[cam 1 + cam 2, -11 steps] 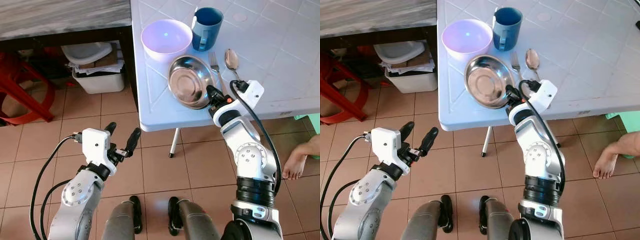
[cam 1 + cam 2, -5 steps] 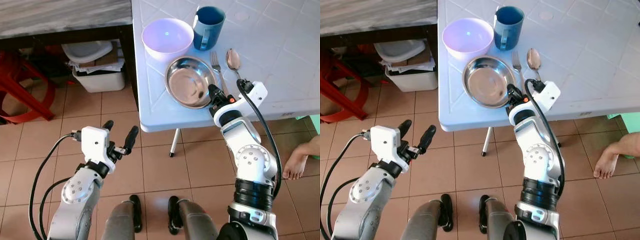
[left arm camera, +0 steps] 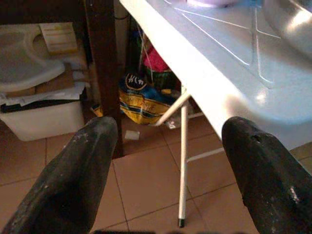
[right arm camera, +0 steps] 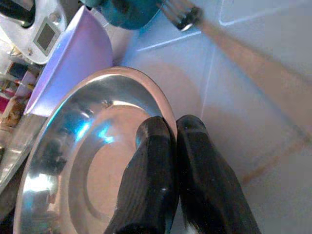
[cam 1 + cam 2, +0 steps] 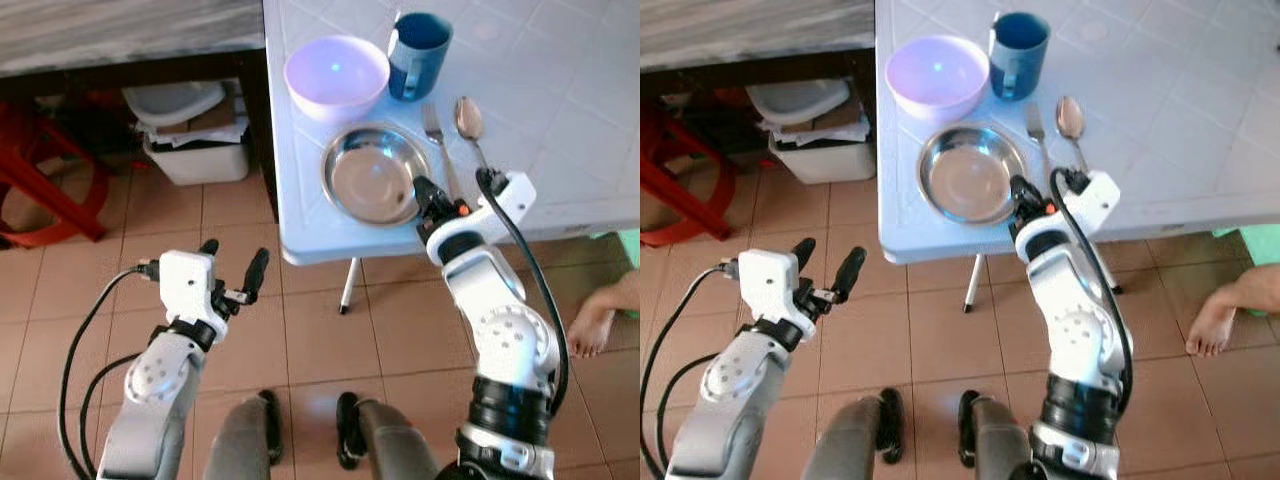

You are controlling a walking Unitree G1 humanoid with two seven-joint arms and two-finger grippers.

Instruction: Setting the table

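- White counter (image 5: 560,110) over tiled floor; steel plate (image 5: 370,173) is held just above it, near its front edge, below the lilac bowl (image 5: 336,75).
- Right hand (image 5: 421,190) clamped on the plate's rim; a slip could tip it off.
- Left hand (image 5: 232,274) spread apart, idle, at counter level.

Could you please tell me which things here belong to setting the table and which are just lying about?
For the job: plate, held by the right claw; bowl; mug; fork; spoon.
Lying about: bin, red chair.

Crowded near corner, open far side

Bowl (image 5: 336,75), mug (image 5: 418,55), fork (image 5: 438,140) and spoon (image 5: 468,122) are ringing the steel plate (image 5: 372,174); the table (image 5: 570,110) is lying bare beyond them.
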